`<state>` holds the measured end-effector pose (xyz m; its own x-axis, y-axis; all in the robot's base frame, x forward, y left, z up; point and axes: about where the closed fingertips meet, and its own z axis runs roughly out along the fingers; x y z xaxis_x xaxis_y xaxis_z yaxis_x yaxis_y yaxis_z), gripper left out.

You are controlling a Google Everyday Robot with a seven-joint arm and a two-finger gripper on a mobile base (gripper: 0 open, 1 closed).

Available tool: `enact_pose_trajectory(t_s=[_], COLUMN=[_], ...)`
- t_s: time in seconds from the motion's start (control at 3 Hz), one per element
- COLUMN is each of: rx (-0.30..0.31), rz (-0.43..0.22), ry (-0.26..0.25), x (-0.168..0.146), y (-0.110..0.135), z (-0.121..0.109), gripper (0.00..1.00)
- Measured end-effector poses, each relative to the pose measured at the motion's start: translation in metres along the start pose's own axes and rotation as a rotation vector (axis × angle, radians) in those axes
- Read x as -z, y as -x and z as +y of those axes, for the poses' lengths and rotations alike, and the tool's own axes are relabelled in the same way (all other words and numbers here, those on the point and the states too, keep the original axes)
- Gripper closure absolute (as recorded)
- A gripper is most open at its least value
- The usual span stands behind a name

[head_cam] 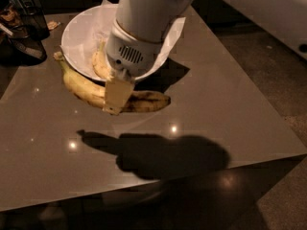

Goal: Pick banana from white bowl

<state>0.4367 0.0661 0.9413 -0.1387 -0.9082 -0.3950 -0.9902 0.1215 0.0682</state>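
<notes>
My gripper (115, 104) is shut on the banana (81, 85), the long yellow one with dark brown streaks toward its right end (148, 101) and its stem at the left. The banana hangs level in the air, in front of the near rim of the white bowl (72, 30). The bowl sits at the back of the table with crumpled white paper (171, 30) in it. A paler, shorter banana (100, 64) lies inside the bowl, partly hidden behind my wrist.
A dark wire-mesh container (29, 13) and other dark items stand at the back left. The brown glossy table (216, 109) carries my arm's shadow in front. The table's edges fall off at the right and front.
</notes>
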Motion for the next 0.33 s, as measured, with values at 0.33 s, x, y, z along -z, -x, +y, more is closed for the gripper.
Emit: enact_pose_trajectory(t_s=[0.33], rx=[-0.002], rz=[0.001], ry=[0.006], x=[-0.0018], y=[-0.0011], z=[0.0026], gripper=[1.00])
